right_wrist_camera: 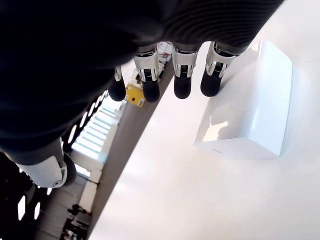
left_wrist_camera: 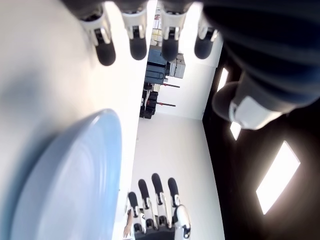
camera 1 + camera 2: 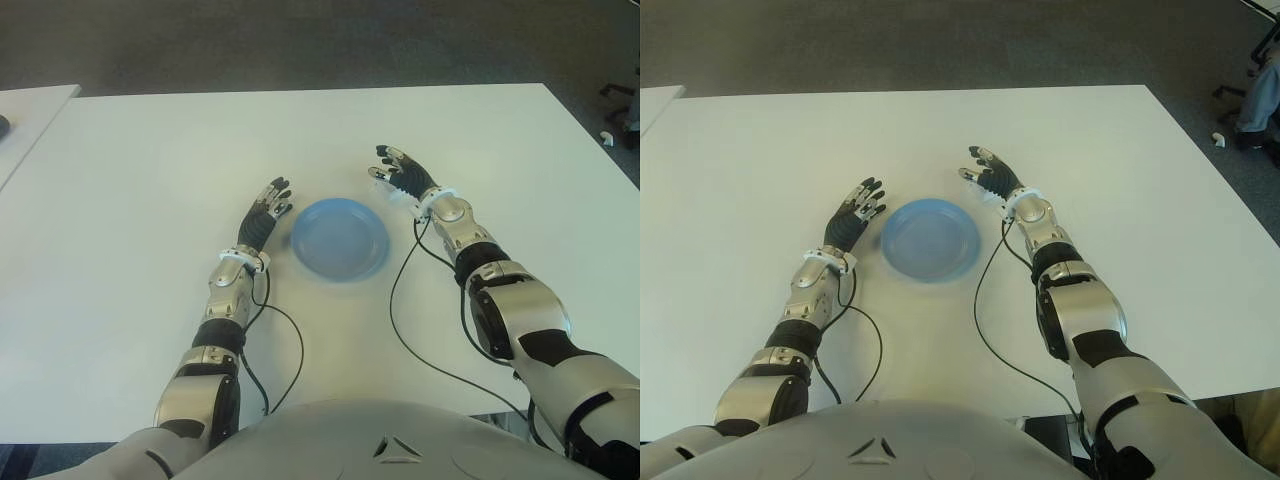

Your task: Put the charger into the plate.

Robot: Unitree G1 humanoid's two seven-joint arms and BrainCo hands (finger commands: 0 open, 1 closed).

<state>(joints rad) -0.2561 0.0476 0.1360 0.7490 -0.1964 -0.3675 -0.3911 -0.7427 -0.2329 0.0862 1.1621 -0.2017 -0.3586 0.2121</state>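
White charger (image 1: 247, 107) on the table (image 3: 150, 160), just beside the right hand (image 3: 402, 175), fingers released, empty. Probably light, rigid, slick: best pinched across flat sides. Blue plate (image 3: 340, 240) between hands; left hand (image 3: 266, 212) relaxed, empty.

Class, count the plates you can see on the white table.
1. A blue plate sits on the table between the open left robot hand and the open right robot hand; nothing lies in it.
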